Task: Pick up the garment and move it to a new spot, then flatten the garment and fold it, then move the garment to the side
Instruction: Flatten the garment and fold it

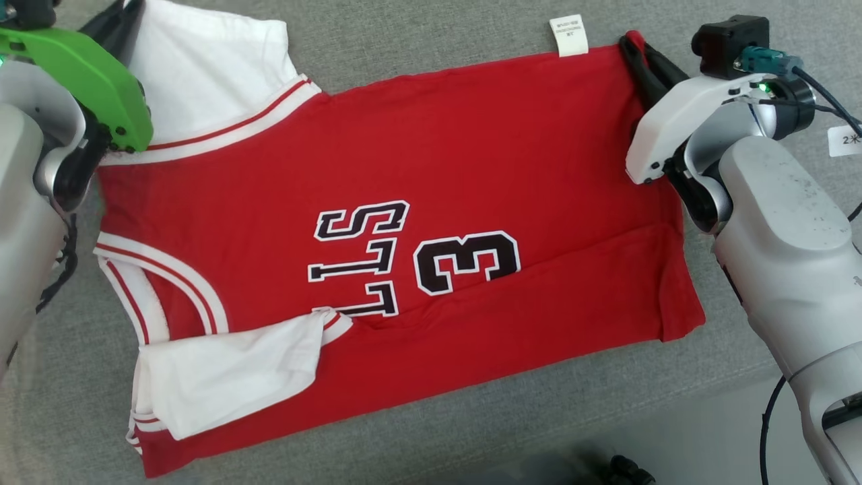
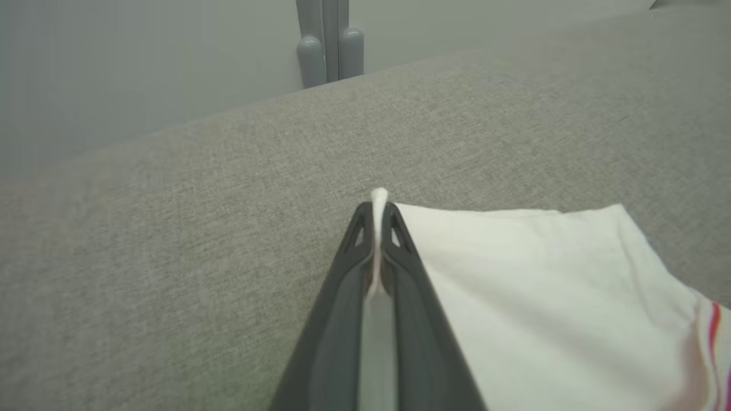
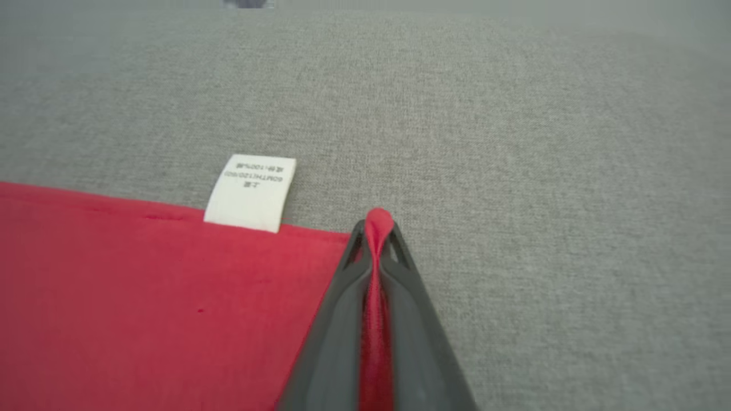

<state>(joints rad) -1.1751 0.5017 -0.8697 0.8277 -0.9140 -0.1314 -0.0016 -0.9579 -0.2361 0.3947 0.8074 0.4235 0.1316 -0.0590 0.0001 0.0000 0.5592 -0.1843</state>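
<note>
Left gripper (image 2: 377, 212) is pinched tight on the white sleeve edge. The right gripper (image 3: 377, 224) is pinched likewise on the red hem corner. The garment (image 1: 404, 202) lies print-up and flat on the grey cushion (image 1: 438, 40), with both grips on its far long edge.

Judged step: lengthwise fold. Raise both ends together, hold the edge taut and bring it toward you level, so no slack bunches mid-span.

Long axis runs left–right across the head view, neck and sleeves at the robot's left, hem at the right. The care label (image 3: 251, 193) juts past the far edge.
</note>
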